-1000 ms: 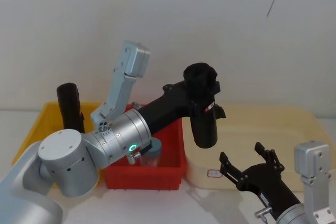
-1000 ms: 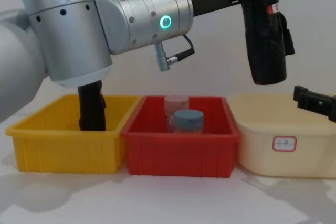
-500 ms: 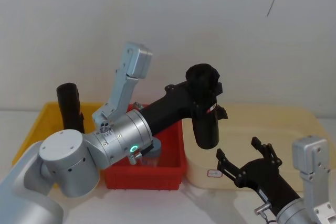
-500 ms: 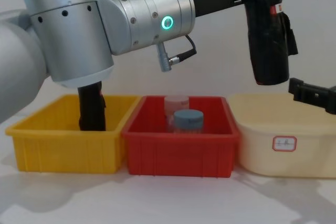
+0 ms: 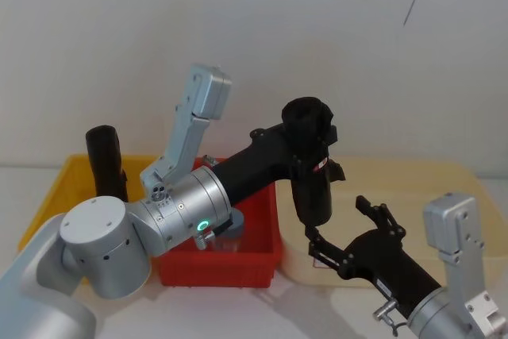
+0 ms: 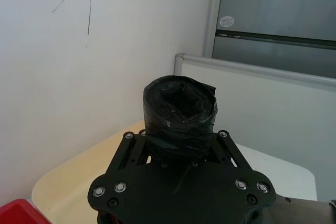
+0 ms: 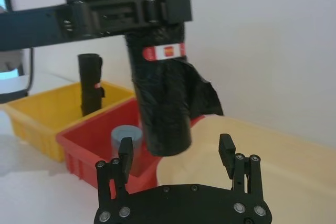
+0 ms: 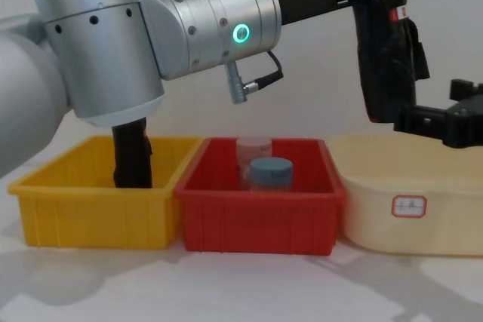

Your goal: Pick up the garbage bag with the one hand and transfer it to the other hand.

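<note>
Garbage bag [image 5: 313,196]: a black roll with a red mark [image 7: 164,51], hanging upright in the air over the place where the red bin [image 8: 256,224] meets the cream tub [image 8: 407,216].
Left gripper [image 5: 317,148]: reaches in from the left, high above the bins, with its jaws clamped across the upper part of the garbage bag.
Right gripper [image 5: 341,224]: comes up from the lower right over the cream tub, with its jaws spread wide at the level of the roll's lower end. One jaw overlaps that end in the chest view, but the jaws appear not to touch it.
Second roll [image 5: 105,160]: stands upright in the yellow bin [image 5: 59,176], well apart from both grippers.
Blue-lidded jar [image 8: 270,173]: sits inside the red bin.
Table [image 8: 226,284]: white, and carries the yellow bin, red bin and cream tub side by side in a row.
</note>
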